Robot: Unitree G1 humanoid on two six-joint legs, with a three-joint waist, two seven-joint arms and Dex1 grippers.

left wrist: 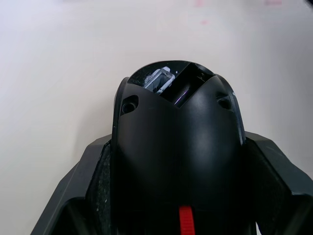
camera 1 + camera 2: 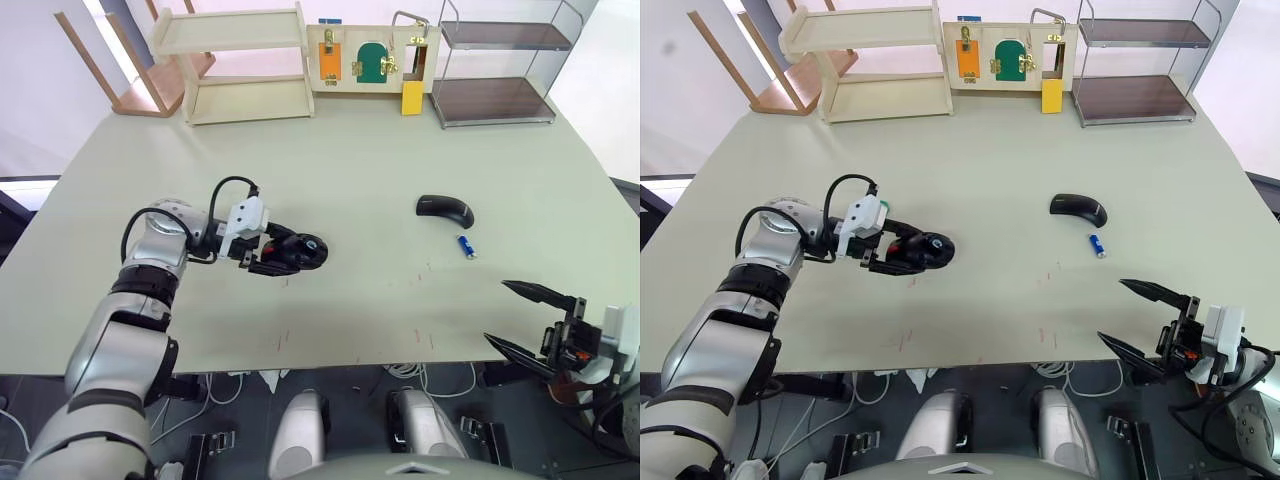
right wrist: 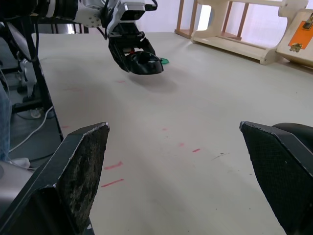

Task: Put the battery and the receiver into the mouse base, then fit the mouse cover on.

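black plastic with a red strip inside, the base point(image 2: 297, 251) sits clamped between my left gripper's point(image 2: 285, 254) jaws, and from the right wrist view it looks lifted just clear of the table point(image 2: 360, 170), open side up. in my left wrist view its compartment point(image 1: 168, 81) faces away from me, showing pale metal contacts. the battery point(image 2: 466, 245) lies on the table well apart from the base, over on my right side, just beside the cover point(image 2: 445, 208), which rests arched side up. my right gripper point(image 2: 528, 318) hangs near the table's front edge with its jaws spread wide and nothing between them. i judge the step in hand is fetching the battery: i should bring the right jaws down across the little cylinder's middle, not its ends, and narrow them first, since it could roll away. i should hold the base level and steady, compartment clear, so the battery can drop in lengthwise. i cannot make out the receiver.
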